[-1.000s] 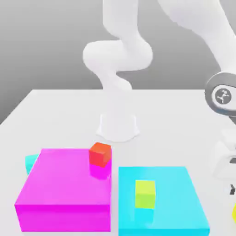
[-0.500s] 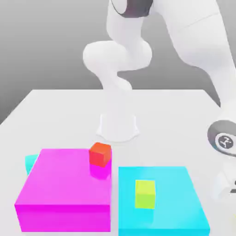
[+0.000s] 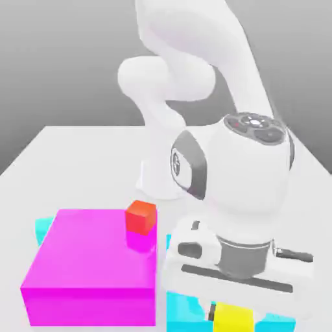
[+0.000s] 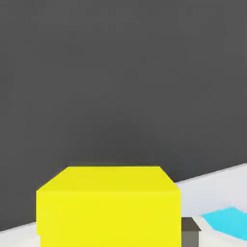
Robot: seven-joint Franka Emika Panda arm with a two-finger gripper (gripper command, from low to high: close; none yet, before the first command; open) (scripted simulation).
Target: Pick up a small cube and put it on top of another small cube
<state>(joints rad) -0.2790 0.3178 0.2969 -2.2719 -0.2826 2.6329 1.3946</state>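
Observation:
My gripper (image 3: pixel 232 318) is shut on the small cube (image 3: pixel 235 318), a plain bright-yellow one, and holds it low at the front over the cyan block (image 3: pixel 183 315). A dark finger (image 3: pixel 212 312) presses the cube's side. In the hand view the small cube (image 4: pixel 108 207) looms large between the jaws, with one dark fingertip (image 4: pixel 191 232) beside it. A red cube (image 3: pixel 141 216) rests on the far right corner of the magenta block (image 3: pixel 91 266).
The white hand and wrist (image 3: pixel 237 194) cover most of the cyan block. The arm's base (image 3: pixel 159 178) stands behind the blocks on the white table (image 3: pixel 71 162). A small cyan piece (image 3: pixel 43 227) peeks out behind the magenta block's left corner.
The arm swung in from the exterior view's right edge to above the cyan block. The gripper closed on the yellow cube and carried it along. The lime-green cube is now covered by the hand.

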